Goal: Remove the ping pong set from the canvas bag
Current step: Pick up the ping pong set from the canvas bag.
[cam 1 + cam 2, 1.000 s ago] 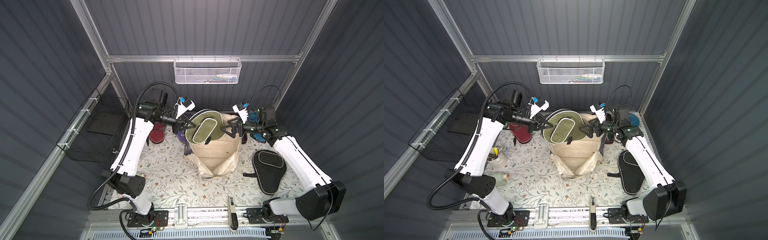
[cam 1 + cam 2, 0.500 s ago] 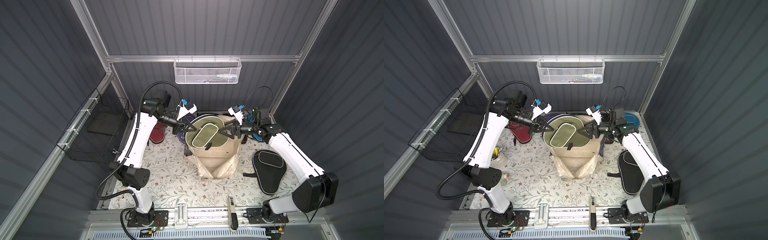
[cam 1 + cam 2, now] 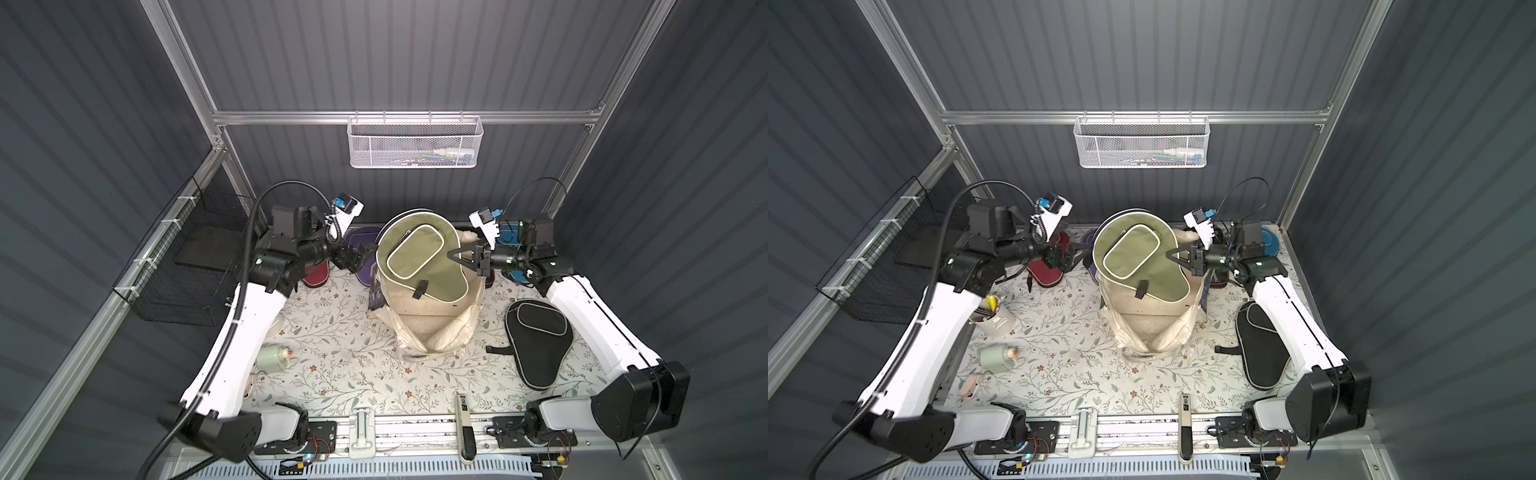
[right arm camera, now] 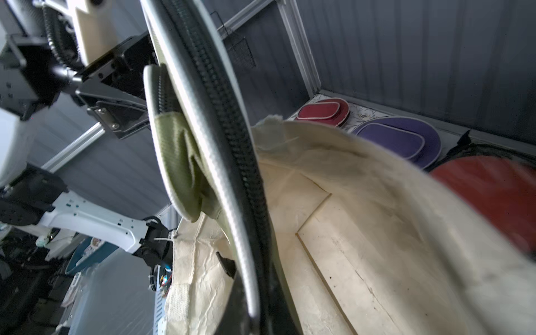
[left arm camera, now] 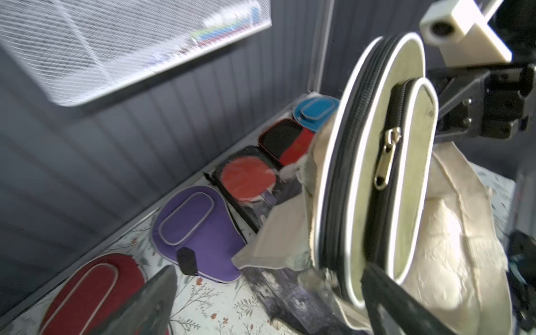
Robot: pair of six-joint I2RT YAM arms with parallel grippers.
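Note:
An olive paddle cover [image 3: 419, 257] [image 3: 1138, 257] with pale piping is held up over the mouth of the cream canvas bag [image 3: 428, 316] [image 3: 1150, 320]. My right gripper [image 3: 453, 257] [image 3: 1171, 255] [image 4: 255, 307] is shut on its right rim; the wrist view shows the olive cover [image 4: 179, 150] edge-on above the bag's bare inside [image 4: 333, 232]. My left gripper [image 3: 365, 259] [image 3: 1081, 253] [image 5: 266, 290] is open at the cover's left edge [image 5: 420, 145]. Purple [image 5: 200, 223], maroon [image 5: 92, 290] and blue [image 5: 316, 111] covers, a red-and-black case [image 5: 287, 139] and an open case with a red paddle [image 5: 246, 179] lie along the back wall.
A black paddle cover [image 3: 536, 340] [image 3: 1258, 349] lies on the cloth under my right arm. A cup of pens [image 3: 990, 316] and a green bottle [image 3: 996, 359] sit at front left. A black wire basket [image 3: 183, 270] hangs on the left wall, a white one [image 3: 415, 141] on the back wall.
My left gripper has opened and let go of the olive cover. My right gripper has shut on the cover's right rim. My left arm moved out away from the bag.

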